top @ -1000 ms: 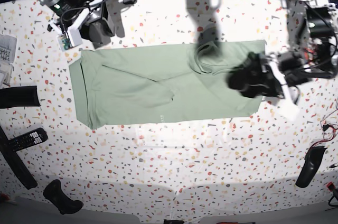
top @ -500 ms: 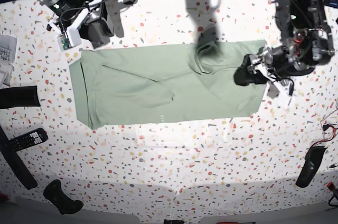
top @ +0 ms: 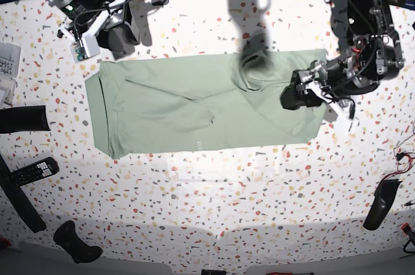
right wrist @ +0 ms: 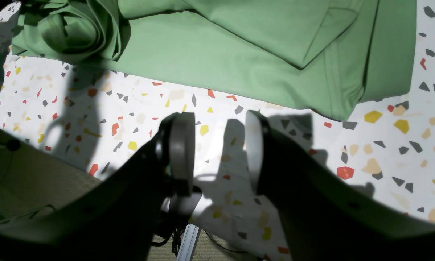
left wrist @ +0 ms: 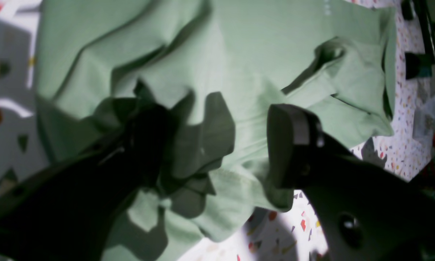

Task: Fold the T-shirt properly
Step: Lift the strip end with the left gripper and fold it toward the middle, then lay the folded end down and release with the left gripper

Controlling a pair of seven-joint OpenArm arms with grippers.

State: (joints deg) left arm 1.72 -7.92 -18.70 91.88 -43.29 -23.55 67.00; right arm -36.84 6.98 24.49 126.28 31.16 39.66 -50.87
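The pale sage-green T-shirt (top: pixel 181 103) lies spread flat across the table, with a small white mark (top: pixel 200 144) near its front edge. My left gripper (top: pixel 295 96) hangs over the shirt's right end. In the left wrist view it (left wrist: pixel 217 148) is open, and rumpled cloth of the T-shirt (left wrist: pixel 261 54) lies between and under its fingers (left wrist: pixel 291 141). My right gripper (top: pixel 126 35) is at the back left, just beyond the shirt's edge. In the right wrist view it (right wrist: pixel 217 152) is open and empty over bare table, short of the T-shirt's edge (right wrist: pixel 239 61).
The table (top: pixel 227 210) is white terrazzo. A remote (top: pixel 35 170) and black objects (top: pixel 23 119) lie at the left. A black grip (top: pixel 76 242) lies front left, another (top: pixel 379 203) front right. Cables and a circuit board (top: pixel 81 48) sit at the back left.
My left arm has swung round and its gripper has shifted a little to the left over the shirt's right end. The shirt and the right arm have not moved.
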